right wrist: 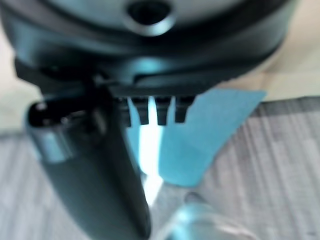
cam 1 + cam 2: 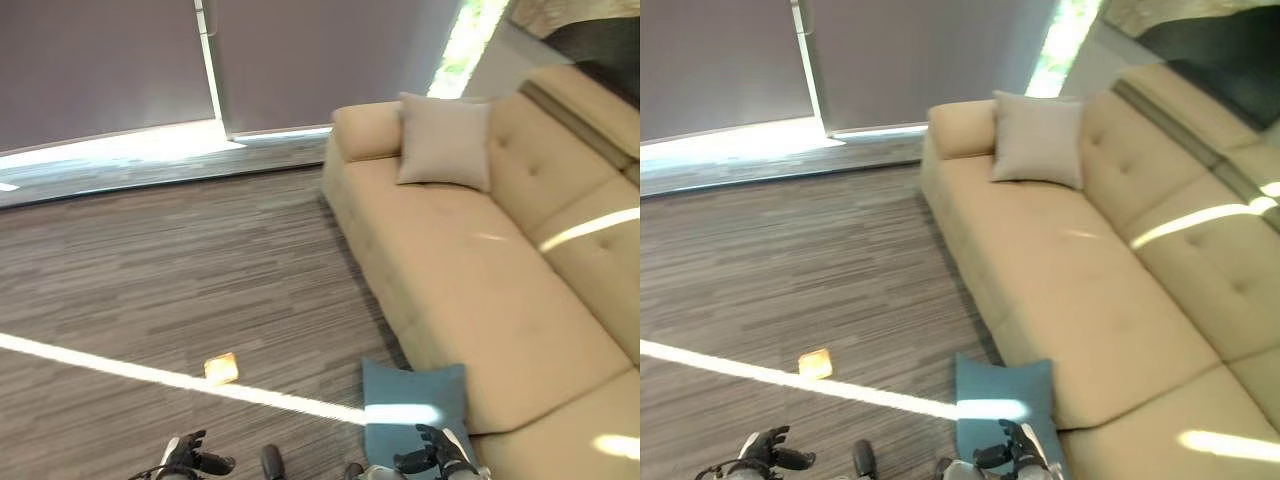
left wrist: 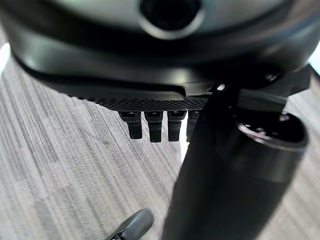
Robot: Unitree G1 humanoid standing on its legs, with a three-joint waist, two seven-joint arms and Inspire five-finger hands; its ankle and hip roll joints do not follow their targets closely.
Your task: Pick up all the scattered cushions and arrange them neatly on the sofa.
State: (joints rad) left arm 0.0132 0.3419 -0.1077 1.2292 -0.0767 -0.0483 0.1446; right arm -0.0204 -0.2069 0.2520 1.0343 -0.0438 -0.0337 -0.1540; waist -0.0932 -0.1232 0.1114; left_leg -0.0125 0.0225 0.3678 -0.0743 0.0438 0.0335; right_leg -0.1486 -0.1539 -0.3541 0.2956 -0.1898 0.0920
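A blue cushion (image 2: 410,400) lies on the floor, leaning against the front of the beige sofa (image 2: 470,290). A pale grey-beige cushion (image 2: 445,142) stands upright on the seat at the sofa's far end, against the backrest beside the armrest. My right hand (image 2: 437,461) hangs low just over the near edge of the blue cushion (image 1: 200,145), fingers relaxed and holding nothing. My left hand (image 2: 190,460) hangs over bare floor to the left, its fingers (image 3: 152,127) straight and empty.
A small yellow-orange object (image 2: 221,368) lies on the striped grey carpet left of the blue cushion. Grey blinds (image 2: 100,70) cover the far wall. The sofa's long seat runs from near right to far middle.
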